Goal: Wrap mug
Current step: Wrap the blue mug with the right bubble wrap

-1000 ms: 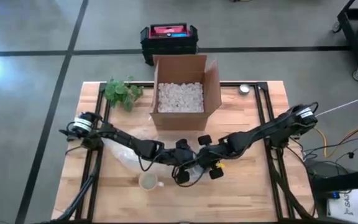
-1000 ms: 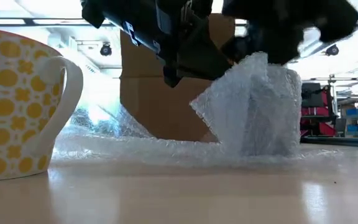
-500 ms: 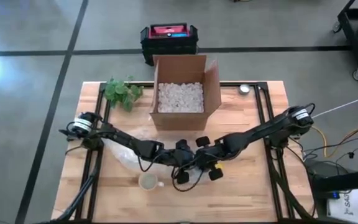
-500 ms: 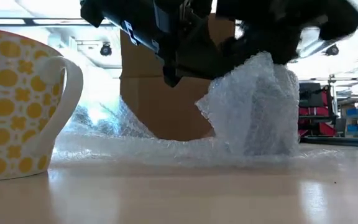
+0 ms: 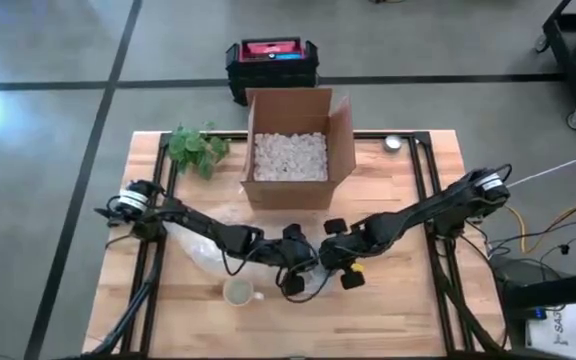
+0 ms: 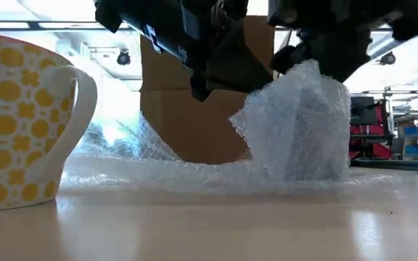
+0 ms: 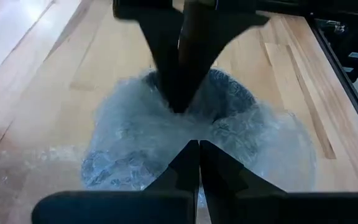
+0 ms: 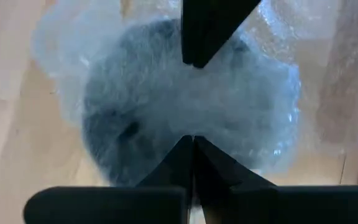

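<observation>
A bundle of bubble wrap (image 6: 296, 127) with a dark thing inside stands on the table's near middle (image 5: 313, 283). Its loose sheet (image 6: 136, 163) trails off toward the left. A white mug with yellow dots (image 6: 17, 116) stands bare and upright near the front edge (image 5: 238, 292). My right gripper (image 8: 193, 142) is shut and sits at the bundle's top. My left gripper (image 7: 197, 144) is shut too. In the low view its tip (image 6: 198, 90) hangs in the air just left of the bundle. My right gripper meets the top of the wrapped bundle (image 6: 307, 67) with its shut fingers, coming from above and slanting in from the table's right. The bundle stands upright on the table. Whether a fold of wrap is caught between the fingers, I cannot tell.
An open cardboard box (image 5: 298, 150) filled with white packing pieces stands behind the bundle. A green plant (image 5: 196, 148) lies at the far left, a small round tin (image 5: 394, 143) at the far right. A black and red case (image 5: 271, 62) is on the floor beyond the table.
My right gripper has swung a little toward the table's left over the bundle and then back toward the right, staying shut. The wrap at the bundle's top has shifted slightly with it. The bundle's base and the yellow mug have stayed in place.
</observation>
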